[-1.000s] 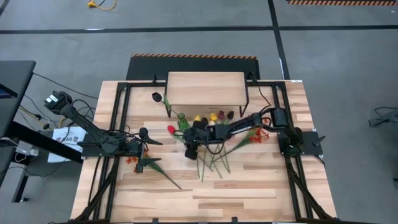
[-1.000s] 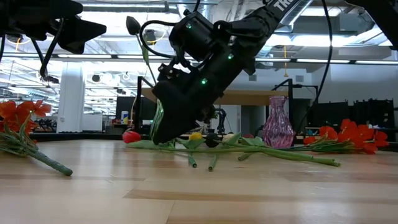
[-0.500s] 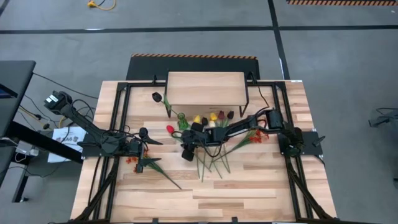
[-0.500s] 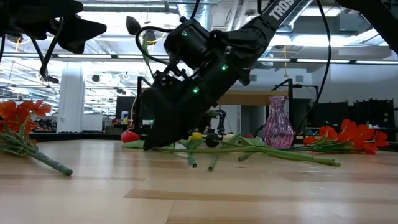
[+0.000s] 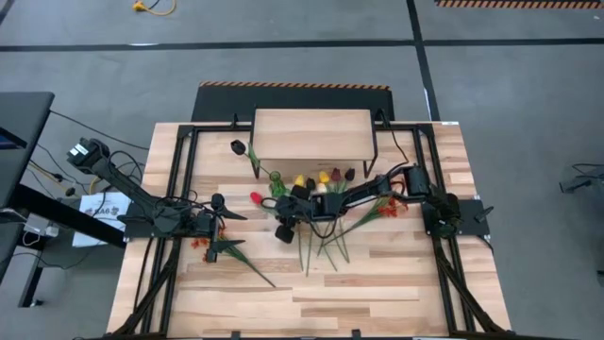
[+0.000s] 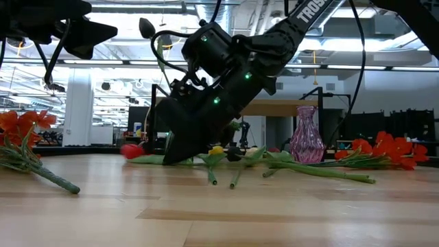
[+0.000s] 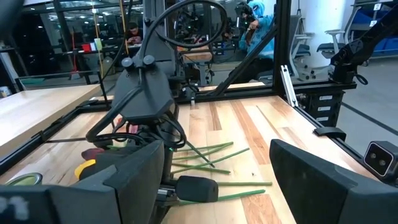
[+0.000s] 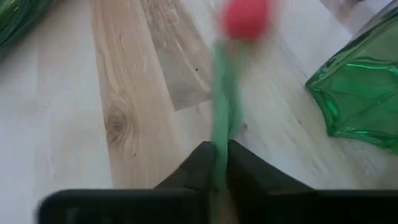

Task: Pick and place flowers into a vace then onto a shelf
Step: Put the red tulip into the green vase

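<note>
Two arms: both dark, over the light wood slatted bench.
Right pincer: low at bench middle, fingers pinching the green stem of a red tulip, whose head lies just beside a green glass vase.
Left pincer: spread wide, waiting at the bench's left side.
Other flowers: loose stems fanned out in front of the wood-topped, black-legged shelf.
Pink vase: upright.

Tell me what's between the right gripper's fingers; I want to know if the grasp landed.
The right gripper is shut on the red tulip, gripping its green stem. The stem past the fingertips is in view.
</note>
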Available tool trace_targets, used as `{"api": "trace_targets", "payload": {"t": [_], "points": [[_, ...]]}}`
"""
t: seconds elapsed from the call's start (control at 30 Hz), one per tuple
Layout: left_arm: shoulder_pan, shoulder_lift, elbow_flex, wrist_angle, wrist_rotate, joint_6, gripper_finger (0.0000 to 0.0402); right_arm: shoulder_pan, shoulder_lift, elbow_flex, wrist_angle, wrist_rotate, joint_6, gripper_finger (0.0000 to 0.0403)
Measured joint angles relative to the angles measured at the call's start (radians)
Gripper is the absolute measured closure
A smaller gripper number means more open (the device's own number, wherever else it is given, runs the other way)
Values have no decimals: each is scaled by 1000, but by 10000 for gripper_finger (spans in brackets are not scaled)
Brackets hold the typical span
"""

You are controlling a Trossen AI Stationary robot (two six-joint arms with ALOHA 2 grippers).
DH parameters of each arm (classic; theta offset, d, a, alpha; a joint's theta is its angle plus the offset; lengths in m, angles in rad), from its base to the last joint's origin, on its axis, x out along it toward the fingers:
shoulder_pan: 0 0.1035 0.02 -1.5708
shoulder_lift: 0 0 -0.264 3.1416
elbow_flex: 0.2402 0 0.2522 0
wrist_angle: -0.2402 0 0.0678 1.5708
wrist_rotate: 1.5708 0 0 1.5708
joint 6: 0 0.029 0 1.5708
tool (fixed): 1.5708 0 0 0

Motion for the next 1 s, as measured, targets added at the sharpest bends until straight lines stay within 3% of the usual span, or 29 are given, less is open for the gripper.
{"api": "trace_targets", "payload": {"t": [0.07,0.47,1.0], "points": [[0,0,0,-4,0,0,118,0,-10,0,0,0,6,393],[0,0,0,-7,0,0,118,4,-80,-4,-38,-84,11,400],[0,0,0,1,2,-3,118,40,-291,-2,-5,-19,34,402]]}}
